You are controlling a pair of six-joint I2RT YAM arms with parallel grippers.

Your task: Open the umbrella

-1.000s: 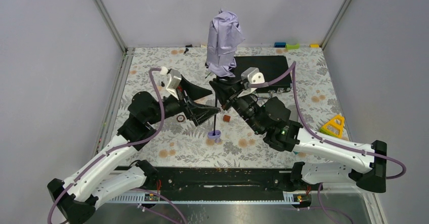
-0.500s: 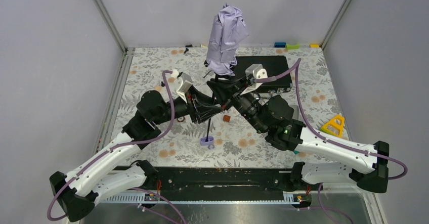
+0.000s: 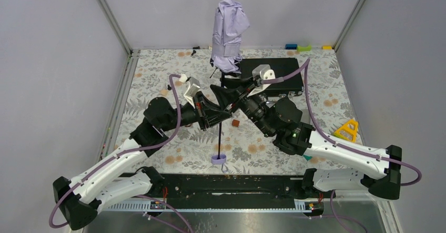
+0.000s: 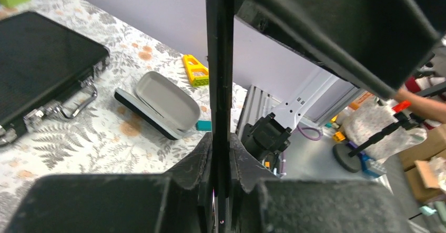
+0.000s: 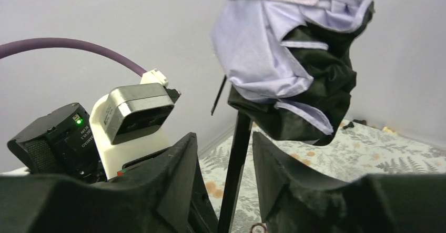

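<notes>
The umbrella stands upright over the middle of the table, its pale lavender canopy [image 3: 229, 36] folded. Its thin black shaft [image 3: 219, 135] runs down to the lavender handle knob [image 3: 218, 159] near the table. My left gripper [image 3: 223, 118] is shut on the shaft [image 4: 219, 59], whose sides its fingers [image 4: 200, 162] press. Just above it, my right gripper [image 3: 223, 93] is open around the shaft [image 5: 237, 138]. There is a gap on each side of the shaft to its fingers [image 5: 181, 170]. The folded canopy [image 5: 273, 49] hangs close above them.
A flat black briefcase [image 3: 273, 72] lies behind the arms. An open black clamshell case [image 4: 163, 101] with a grey inside shows in the left wrist view. A small brown block [image 3: 236, 122] lies beside the shaft, and a yellow triangle toy [image 3: 347, 130] is at the right. Coloured blocks [image 3: 297, 47] sit by the back wall.
My left gripper has reached the shaft and shut on it. My right gripper has let go and opened. The handle knob has moved toward the near edge and the canopy has swayed left.
</notes>
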